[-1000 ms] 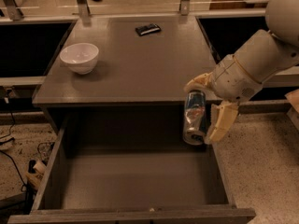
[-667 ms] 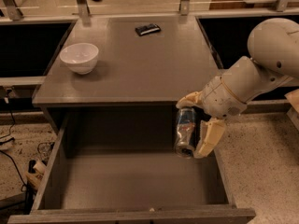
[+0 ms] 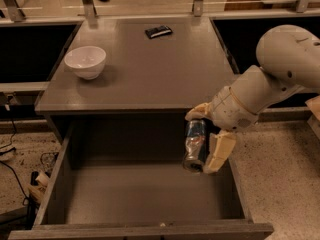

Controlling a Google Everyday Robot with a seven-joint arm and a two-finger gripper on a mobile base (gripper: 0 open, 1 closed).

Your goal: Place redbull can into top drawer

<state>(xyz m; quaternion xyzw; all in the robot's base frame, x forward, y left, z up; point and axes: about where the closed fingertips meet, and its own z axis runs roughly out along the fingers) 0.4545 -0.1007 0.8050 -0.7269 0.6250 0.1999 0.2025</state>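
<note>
The top drawer [image 3: 145,230] is pulled wide open below the grey cabinet top [image 3: 150,69], its inside bare. My gripper [image 3: 202,145] is shut on the redbull can [image 3: 194,144], a slim blue-and-silver can held nearly upright with one silver end down. The can hangs inside the drawer's right part, above its floor and close to the right wall. One cream finger [image 3: 219,151] lies along the can's right side; the other is at its upper left. My arm comes in from the right.
A white bowl [image 3: 85,62] sits at the left of the cabinet top. A small flat black packet [image 3: 158,32] lies near its back edge. Metal railing posts stand behind. Cables lie on the speckled floor at the left.
My gripper has carried the can down and a little left, from level with the cabinet's front edge to deeper inside the open drawer. The bowl and packet have not moved.
</note>
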